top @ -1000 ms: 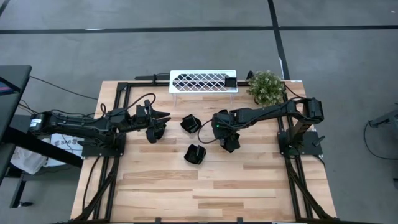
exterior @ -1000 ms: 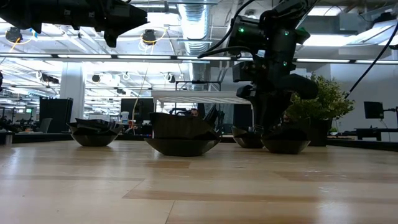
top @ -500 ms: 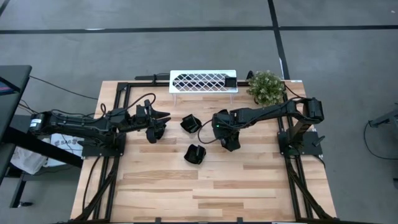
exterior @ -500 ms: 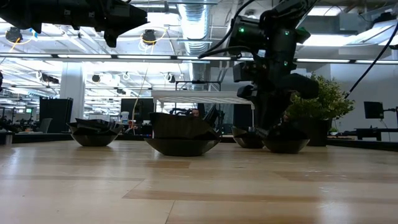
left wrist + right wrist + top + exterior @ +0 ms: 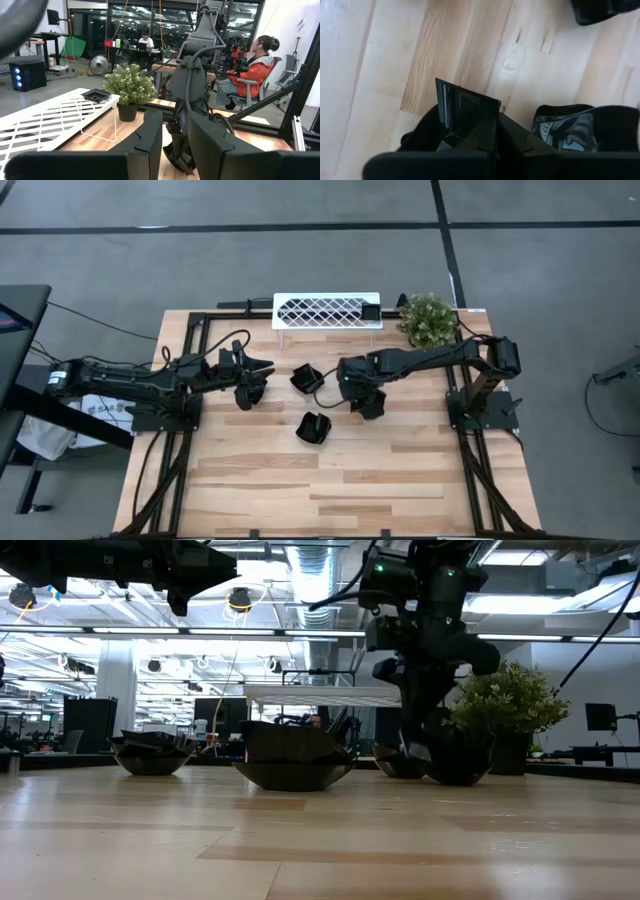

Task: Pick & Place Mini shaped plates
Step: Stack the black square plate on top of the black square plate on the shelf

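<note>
Right wrist view is showing the right gripper [image 5: 496,134] clamped on a glossy black squarish mini plate's [image 5: 462,112] rim; in the low view [image 5: 458,762] it is being tilted off the wooden table [image 5: 320,840]. Left gripper [image 5: 255,376] is being held part-open, empty.

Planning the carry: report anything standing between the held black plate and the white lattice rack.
Nothing visible. The right pincer is shut on the glossy black mini plate; only bare wooden tabletop lies between it and the white lattice rack.

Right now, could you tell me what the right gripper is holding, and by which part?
The right gripper is shut on a mini shaped plate, pinching its rim.
</note>
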Robot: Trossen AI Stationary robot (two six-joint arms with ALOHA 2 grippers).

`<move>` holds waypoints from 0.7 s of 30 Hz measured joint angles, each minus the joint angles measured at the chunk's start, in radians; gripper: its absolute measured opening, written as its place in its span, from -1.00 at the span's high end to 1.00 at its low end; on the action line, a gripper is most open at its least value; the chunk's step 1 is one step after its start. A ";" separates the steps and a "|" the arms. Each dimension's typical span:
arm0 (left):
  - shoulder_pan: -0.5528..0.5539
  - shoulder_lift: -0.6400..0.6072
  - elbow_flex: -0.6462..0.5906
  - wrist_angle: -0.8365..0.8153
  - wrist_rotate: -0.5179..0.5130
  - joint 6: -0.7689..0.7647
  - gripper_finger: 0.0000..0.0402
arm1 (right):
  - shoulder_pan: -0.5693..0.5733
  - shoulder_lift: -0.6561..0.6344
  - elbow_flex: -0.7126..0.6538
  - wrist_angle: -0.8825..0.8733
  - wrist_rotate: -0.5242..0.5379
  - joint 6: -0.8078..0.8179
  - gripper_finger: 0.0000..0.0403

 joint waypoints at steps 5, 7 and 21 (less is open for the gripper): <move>0.000 0.000 0.000 0.000 0.000 0.000 0.54 | 0.000 0.000 0.025 -0.038 0.000 -0.004 0.98; 0.000 0.000 0.000 0.000 0.000 0.000 0.54 | 0.000 0.000 0.031 -0.049 0.000 -0.004 0.97; 0.000 0.000 0.000 0.000 0.000 0.000 0.54 | -0.002 0.001 0.092 -0.129 0.000 -0.004 0.96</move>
